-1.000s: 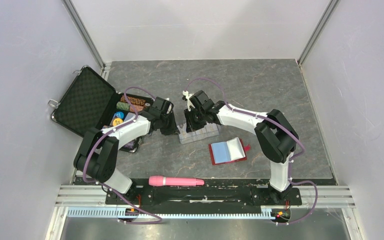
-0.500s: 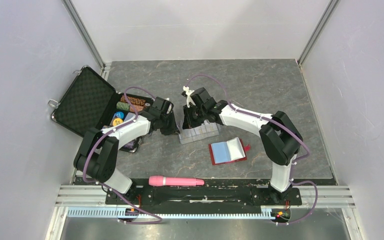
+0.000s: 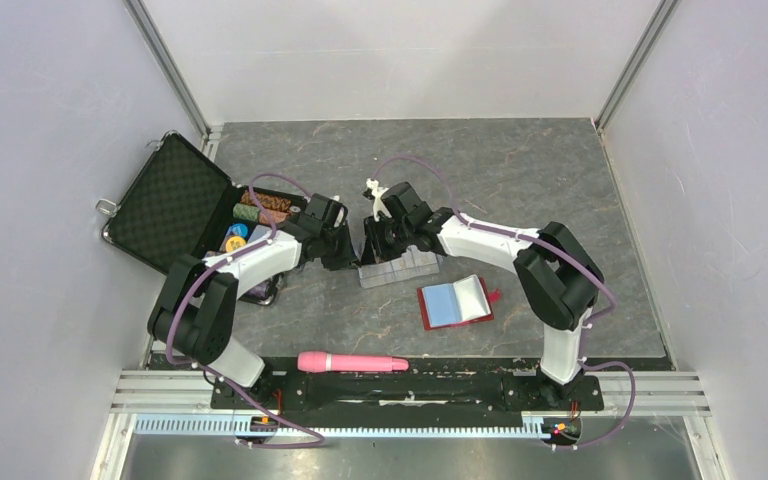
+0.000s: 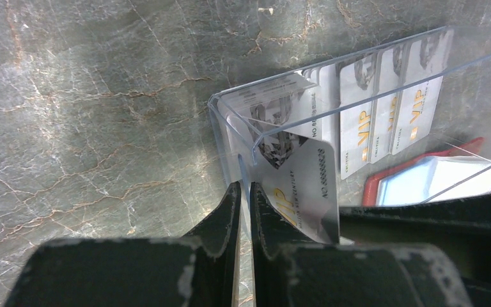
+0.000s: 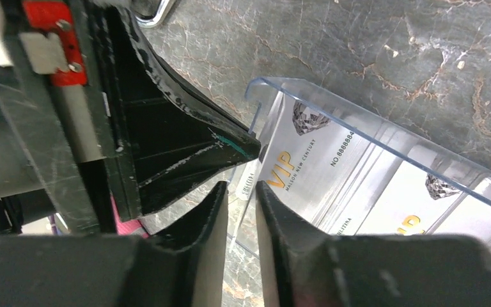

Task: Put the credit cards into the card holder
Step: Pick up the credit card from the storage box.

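Holding barely parted jaws at the edge of a tilted grey VIP credit card (image 5: pixel 307 167) inside the mid-table clear plastic case (image 3: pixel 397 267), right gripper (image 5: pixel 240 189) may fumble it if left gripper (image 4: pixel 243 187), clamped on the case wall, slips.

From above, the arms cover the left end of the clear case (image 3: pixel 405 266). In the left wrist view the right gripper body hides part of the card holder (image 4: pixel 415 182). The right wrist picture's edge cuts off the rightmost credit cards (image 5: pixel 422 211).

pale grey credit cards (image 4: pixel 415 89) with gold vip lettering, red card holder (image 3: pixel 455 302) with pale blue pockets, grey veined desk (image 3: pixel 550 170)
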Motion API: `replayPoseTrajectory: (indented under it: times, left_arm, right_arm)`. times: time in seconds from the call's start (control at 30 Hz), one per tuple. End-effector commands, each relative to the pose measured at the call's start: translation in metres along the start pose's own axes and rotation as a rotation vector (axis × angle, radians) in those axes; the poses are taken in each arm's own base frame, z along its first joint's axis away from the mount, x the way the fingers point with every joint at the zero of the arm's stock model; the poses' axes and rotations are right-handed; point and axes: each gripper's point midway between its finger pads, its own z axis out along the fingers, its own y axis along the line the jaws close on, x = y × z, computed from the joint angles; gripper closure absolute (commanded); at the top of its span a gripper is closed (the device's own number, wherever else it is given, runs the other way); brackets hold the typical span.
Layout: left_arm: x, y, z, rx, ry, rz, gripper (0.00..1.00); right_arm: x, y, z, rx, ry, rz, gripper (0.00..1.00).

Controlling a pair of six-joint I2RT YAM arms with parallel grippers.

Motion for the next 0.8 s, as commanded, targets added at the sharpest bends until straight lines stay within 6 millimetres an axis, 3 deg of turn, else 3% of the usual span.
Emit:
replayPoseTrajectory:
  times: [0.0,0.07,0.13,0.23,0.3,0.43,0.5,0.63,0.77]
  left_arm:
    - [0.009,0.008,0.007,-0.032,0.033,0.059,0.97]
    - [0.009,0.007,0.007,-0.030,0.033,0.059,0.97]
    - [0.008,0.007,0.006,-0.030,0.030,0.059,0.97]
    - [0.001,0.005,-0.003,-0.036,0.002,0.071,0.94]
    - [-0.007,-0.002,-0.014,-0.025,-0.023,0.080,0.82]
    - [-0.029,-0.024,-0.051,0.025,-0.103,0.086,0.48]
    - [-0.037,-0.035,-0.071,0.062,-0.151,0.081,0.39]
    - [-0.041,-0.052,-0.108,0.155,-0.222,0.069,0.29]
    - [-0.024,-0.075,-0.133,0.347,-0.240,0.061,0.23]
  right_arm:
    - [0.008,-0.001,0.004,-0.007,0.012,-0.014,0.71]
    - [0.008,-0.001,0.005,-0.010,0.014,-0.014,0.72]
    - [0.008,-0.002,0.004,-0.008,0.014,-0.011,1.00]
    - [0.001,-0.001,-0.004,0.004,-0.017,-0.021,1.00]
    - [-0.008,0.003,-0.017,0.006,-0.055,-0.032,1.00]
    - [-0.030,0.014,-0.048,0.014,-0.150,-0.050,1.00]
    - [-0.039,0.019,-0.065,0.007,-0.195,-0.058,1.00]
    - [-0.044,0.024,-0.098,-0.007,-0.264,-0.050,1.00]
    - [-0.028,0.019,-0.124,-0.063,-0.288,-0.003,1.00]
